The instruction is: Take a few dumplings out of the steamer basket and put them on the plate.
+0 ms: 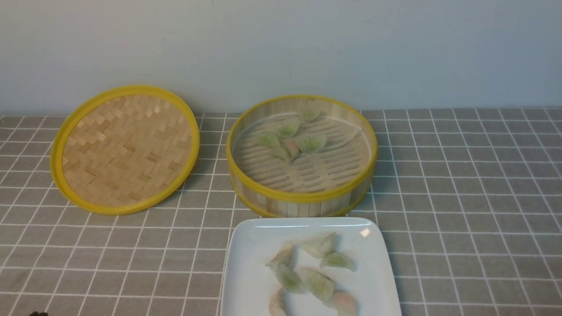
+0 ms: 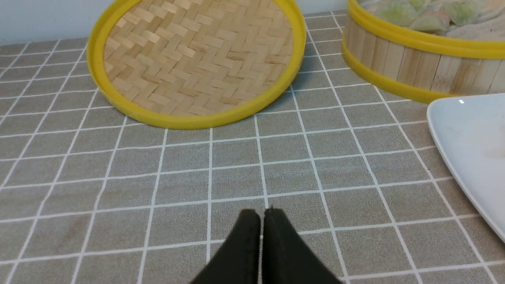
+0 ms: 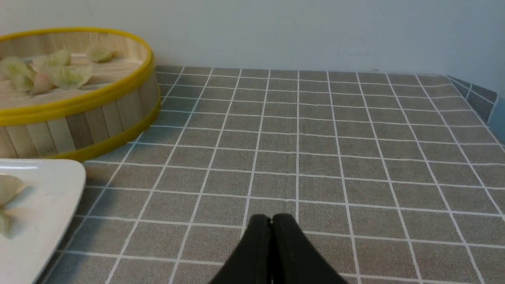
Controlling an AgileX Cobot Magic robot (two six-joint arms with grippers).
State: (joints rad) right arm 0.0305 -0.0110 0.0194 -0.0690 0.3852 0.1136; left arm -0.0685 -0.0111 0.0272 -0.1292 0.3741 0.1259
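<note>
The steamer basket [image 1: 303,198] stands at the middle back with several green dumplings [image 1: 311,142] lying on its slatted floor. Just in front of it the white plate [image 1: 250,245] carries several more dumplings [image 1: 318,283]. My left gripper [image 2: 261,213] is shut with nothing in it, low over the cloth in front of the lid and left of the plate [image 2: 465,134]. My right gripper [image 3: 271,217] is also shut and empty, over the cloth to the right of the plate [image 3: 47,197] and basket [image 3: 79,126]. Only a sliver of my left arm shows in the front view.
A flat woven lid [image 1: 125,149] with a yellow rim leans at the back left. A grey checked cloth [image 1: 461,197] covers the table up to a pale wall behind. In the right wrist view the cloth ends at an edge [image 3: 473,94] on the far right.
</note>
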